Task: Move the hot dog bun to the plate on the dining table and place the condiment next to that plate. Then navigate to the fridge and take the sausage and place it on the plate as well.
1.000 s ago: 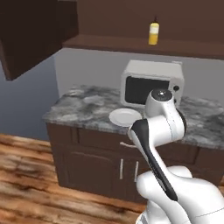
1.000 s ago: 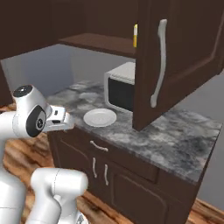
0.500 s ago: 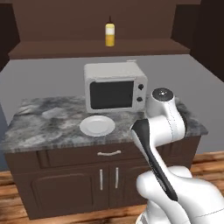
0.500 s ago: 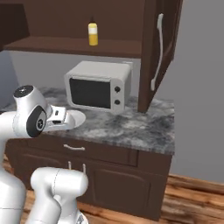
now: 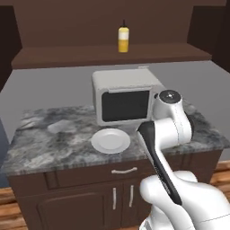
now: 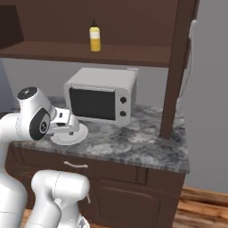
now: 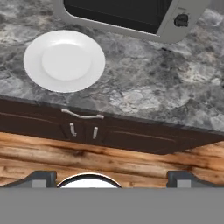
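The condiment is sitting upright on the dark wood shelf, right above the microwave and well above the gripper, which hangs out over the counter edge. The fingertips are spread wide with nothing between them. A white plate lies on the counter just in front of the microwave.

- No text, brand, number or sign can be read on anything.
- The condiment on the shelf has a white band, blank.
- The microwave front shows knobs, no readable markings.
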Available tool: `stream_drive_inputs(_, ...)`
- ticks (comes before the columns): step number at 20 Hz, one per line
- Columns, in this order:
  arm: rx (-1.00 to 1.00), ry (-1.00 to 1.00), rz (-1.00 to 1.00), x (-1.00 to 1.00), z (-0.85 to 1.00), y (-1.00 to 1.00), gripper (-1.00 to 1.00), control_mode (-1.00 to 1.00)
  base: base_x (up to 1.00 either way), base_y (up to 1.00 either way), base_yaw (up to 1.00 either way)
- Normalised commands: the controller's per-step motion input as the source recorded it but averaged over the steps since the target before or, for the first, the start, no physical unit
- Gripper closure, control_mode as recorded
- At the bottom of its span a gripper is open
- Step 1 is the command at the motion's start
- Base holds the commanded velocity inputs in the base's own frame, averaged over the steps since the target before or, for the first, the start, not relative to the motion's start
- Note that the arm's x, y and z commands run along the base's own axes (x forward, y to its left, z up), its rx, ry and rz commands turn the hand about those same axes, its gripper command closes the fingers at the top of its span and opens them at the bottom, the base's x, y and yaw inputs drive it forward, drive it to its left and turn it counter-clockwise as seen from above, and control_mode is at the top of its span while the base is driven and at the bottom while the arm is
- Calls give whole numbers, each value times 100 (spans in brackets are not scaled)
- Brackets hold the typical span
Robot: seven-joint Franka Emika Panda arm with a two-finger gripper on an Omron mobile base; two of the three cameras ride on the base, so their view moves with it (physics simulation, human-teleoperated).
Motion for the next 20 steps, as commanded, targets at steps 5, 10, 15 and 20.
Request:
stream_drive_inputs(5,0,0,0,0,0,0,-100,100,50,3,-5)
stream_drive_inputs(10,0,0,0,0,0,0,-100,100,18,0,-20)
stream_drive_inputs(15,0,0,0,0,0,0,-100,100,46,10,-20)
stream_drive_inputs(20,0,0,0,2,4,0,-100,-100,35,5,-4)
